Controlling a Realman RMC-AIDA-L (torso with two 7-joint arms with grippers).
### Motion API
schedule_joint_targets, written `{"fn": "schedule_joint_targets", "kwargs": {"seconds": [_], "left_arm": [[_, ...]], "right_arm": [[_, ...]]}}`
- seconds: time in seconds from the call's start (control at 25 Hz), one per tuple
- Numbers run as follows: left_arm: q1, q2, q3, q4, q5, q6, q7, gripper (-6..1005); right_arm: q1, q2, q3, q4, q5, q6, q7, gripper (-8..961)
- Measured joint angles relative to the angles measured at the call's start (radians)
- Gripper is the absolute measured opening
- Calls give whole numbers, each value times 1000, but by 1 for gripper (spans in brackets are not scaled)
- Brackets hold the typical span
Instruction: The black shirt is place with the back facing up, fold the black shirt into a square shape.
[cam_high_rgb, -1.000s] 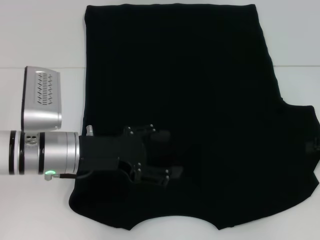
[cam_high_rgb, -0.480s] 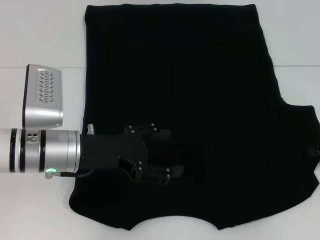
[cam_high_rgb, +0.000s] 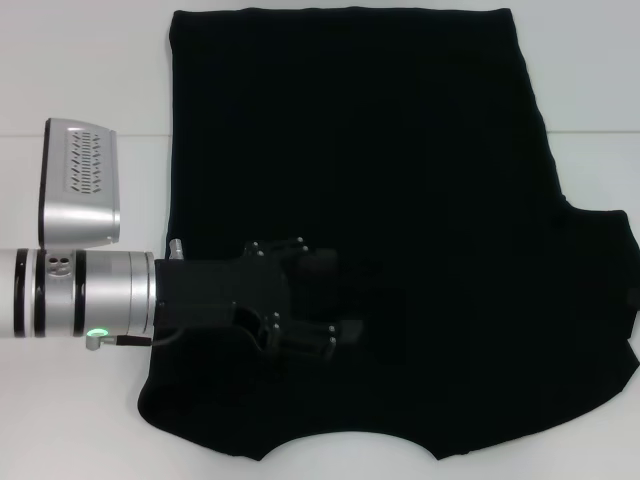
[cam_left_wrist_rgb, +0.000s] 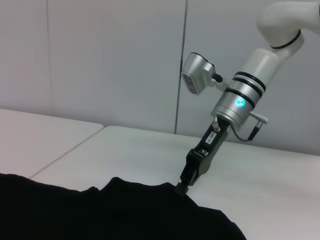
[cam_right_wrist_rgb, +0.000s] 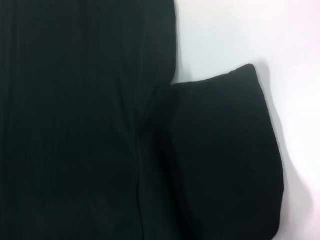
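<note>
From the head view, the black shirt (cam_high_rgb: 380, 200) lay spread flat across the white surface (cam_high_rgb: 80, 60), left sleeve apparently folded in. It looked soft and limp, best pinched at an edge or sleeve. The left tool (cam_high_rgb: 330, 300) was held well above the middle of the cloth; how far its fingers stood apart I cannot tell.

In the left wrist view, the right tool (cam_left_wrist_rgb: 181, 187) touched the shirt's far edge, apparently pinching it.

The right wrist view showed the right sleeve (cam_right_wrist_rgb: 220, 150) lying flat.
</note>
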Motion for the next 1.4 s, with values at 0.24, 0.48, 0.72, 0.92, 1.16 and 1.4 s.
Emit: {"fn": "schedule_joint_targets", "kwargs": {"seconds": [0.24,0.48,0.72,0.92,1.16,1.4], "left_arm": [[0,-1,-17,0,0,0,-1,934],[2,-1,-21,-1,0,3,-8,935],[10,-10,-21,-4,0,10,-16,935],[14,-13,-21,-7,0,11,-23,935],[14,-15,-14,-8,0,12,-38,934],[14,-20,-16,-7,0,12,-41,934]], "right_arm": [[-3,10,0,-8,0,12,-9,26],[-35,15,9,-29,4,63,-38,15],[-40,14,12,-38,6,97,-81,18],[-40,20,13,-63,6,121,-114,25],[-18,24,14,-76,7,143,-172,33],[-4,29,14,-95,9,167,-190,42]]}}
